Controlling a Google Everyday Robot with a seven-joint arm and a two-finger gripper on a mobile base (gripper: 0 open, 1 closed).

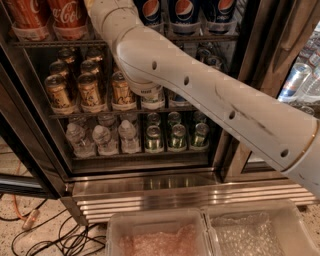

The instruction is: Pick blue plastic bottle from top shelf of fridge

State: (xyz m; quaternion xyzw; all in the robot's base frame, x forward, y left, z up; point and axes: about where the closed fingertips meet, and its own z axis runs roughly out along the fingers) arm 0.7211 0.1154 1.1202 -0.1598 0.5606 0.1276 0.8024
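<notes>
Arm [200, 95] crosses top shelf [55, 43] between Coca-Cola bottles [67, 15] and Pepsi bottles [184, 12]. The gripper is off-frame above, so its grip state and the blue plastic bottle can't be seen.

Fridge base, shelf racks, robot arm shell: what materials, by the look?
Fridge base: ribbed stainless steel, likely; brushed sheen with reflections. Racks: thin dark metal wire, probably coated. Arm: matte off-white plastic shell, apparently; scuff marks, screw holes. Gripper: out of view above the top edge.

Open fridge [150, 197], wire top shelf [50, 43] across it (gripper beyond upper edge)
</notes>
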